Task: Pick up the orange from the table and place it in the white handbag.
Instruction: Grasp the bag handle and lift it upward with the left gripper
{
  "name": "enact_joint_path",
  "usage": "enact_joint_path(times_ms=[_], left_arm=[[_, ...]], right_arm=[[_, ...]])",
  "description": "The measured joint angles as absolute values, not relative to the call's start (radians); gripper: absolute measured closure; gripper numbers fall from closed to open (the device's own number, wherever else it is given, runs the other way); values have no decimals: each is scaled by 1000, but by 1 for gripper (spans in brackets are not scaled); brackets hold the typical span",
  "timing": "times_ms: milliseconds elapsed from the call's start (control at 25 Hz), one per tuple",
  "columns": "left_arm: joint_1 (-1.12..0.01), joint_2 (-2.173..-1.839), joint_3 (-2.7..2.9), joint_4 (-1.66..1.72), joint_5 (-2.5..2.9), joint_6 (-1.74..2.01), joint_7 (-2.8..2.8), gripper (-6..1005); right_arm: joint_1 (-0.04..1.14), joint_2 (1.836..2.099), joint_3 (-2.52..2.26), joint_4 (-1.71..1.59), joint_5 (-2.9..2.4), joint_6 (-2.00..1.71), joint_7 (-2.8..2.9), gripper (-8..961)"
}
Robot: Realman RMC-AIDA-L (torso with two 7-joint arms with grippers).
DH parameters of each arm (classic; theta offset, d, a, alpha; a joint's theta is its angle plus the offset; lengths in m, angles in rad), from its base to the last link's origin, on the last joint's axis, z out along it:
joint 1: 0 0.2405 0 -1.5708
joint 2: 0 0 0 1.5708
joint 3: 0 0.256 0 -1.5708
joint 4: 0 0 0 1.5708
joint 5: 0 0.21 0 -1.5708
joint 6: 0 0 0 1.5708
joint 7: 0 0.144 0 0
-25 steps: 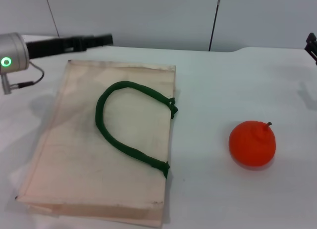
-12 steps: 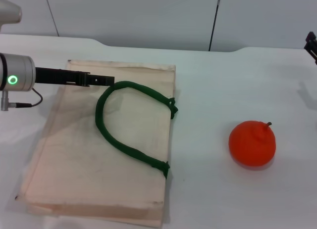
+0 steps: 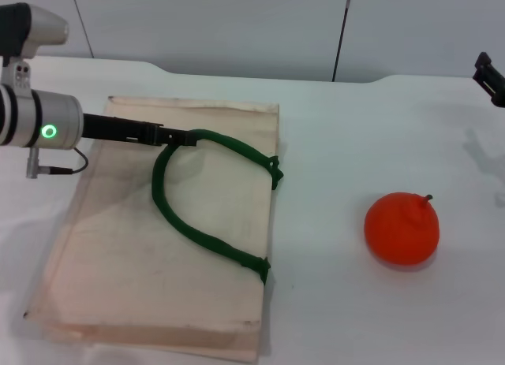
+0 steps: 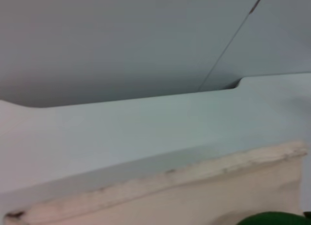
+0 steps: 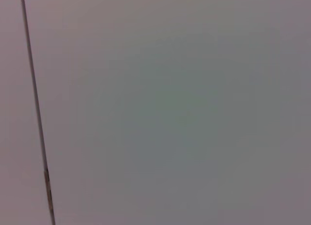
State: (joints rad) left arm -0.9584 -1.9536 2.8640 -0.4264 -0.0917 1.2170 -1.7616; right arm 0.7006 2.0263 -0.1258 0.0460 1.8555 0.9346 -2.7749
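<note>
orange (image 3: 402,229) sits on the table (image 3: 355,318) nearest me, right side, well apart from the white handbag (image 3: 110,247). handbag lies flat on my left, green handle (image 3: 207,190) looped on top. left gripper (image 3: 180,136) tip is at the handle's far bend; can't tell its grip state. right gripper (image 3: 490,77) is at the far right edge, grip state unreadable too.

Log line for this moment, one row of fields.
left gripper: at green handle of flat white handbag | right gripper: far right, idle | orange: on table, untouched
</note>
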Motion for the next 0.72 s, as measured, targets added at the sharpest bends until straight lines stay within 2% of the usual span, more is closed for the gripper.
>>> enact_joint_path(times_ms=[640, 720], left_arm=[[-984, -1957, 2864, -368, -25, 1175, -1771, 338], [-984, -1957, 2864, -367, -25, 1175, -1771, 424]], right_arm=[[703, 2026, -123, 43, 1856, 925, -2775, 68], [703, 2026, -123, 43, 1856, 924, -2775, 68]])
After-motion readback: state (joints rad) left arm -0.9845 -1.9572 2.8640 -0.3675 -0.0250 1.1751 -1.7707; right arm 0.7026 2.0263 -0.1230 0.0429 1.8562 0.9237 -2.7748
